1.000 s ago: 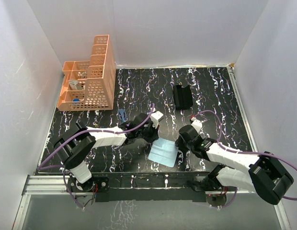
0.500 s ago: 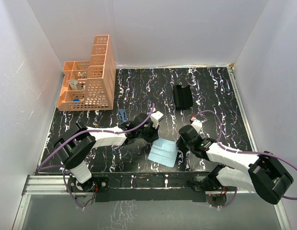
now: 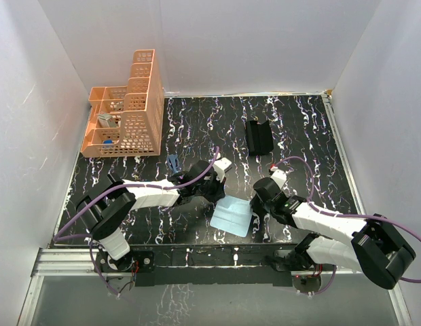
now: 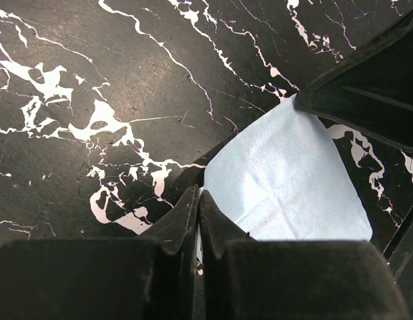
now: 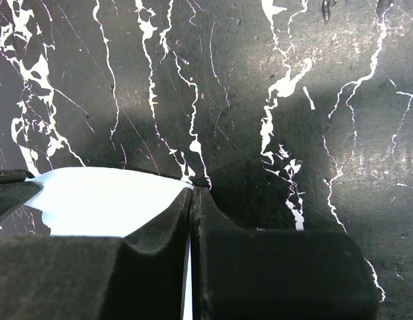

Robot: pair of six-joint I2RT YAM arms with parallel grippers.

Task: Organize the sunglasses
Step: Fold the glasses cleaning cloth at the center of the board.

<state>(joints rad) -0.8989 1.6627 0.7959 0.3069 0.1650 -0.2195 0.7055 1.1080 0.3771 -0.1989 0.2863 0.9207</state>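
Note:
The sunglasses (image 3: 173, 163), small, dark blue and folded, lie on the black marbled table left of centre, apart from both grippers. The black case (image 3: 259, 136) lies at the back right. The light blue cloth (image 3: 231, 215) lies near the front centre. My left gripper (image 3: 218, 195) is shut on the cloth's far left corner; the left wrist view shows the jaws (image 4: 198, 193) pinching the cloth (image 4: 286, 187). My right gripper (image 3: 254, 202) is shut on its far right corner; the right wrist view shows the jaws (image 5: 193, 190) closed on the cloth (image 5: 100, 200).
An orange mesh organizer (image 3: 129, 115) with several compartments stands at the back left. White walls close in the table on the left, back and right. The other arm's black finger (image 4: 366, 93) shows at the upper right of the left wrist view.

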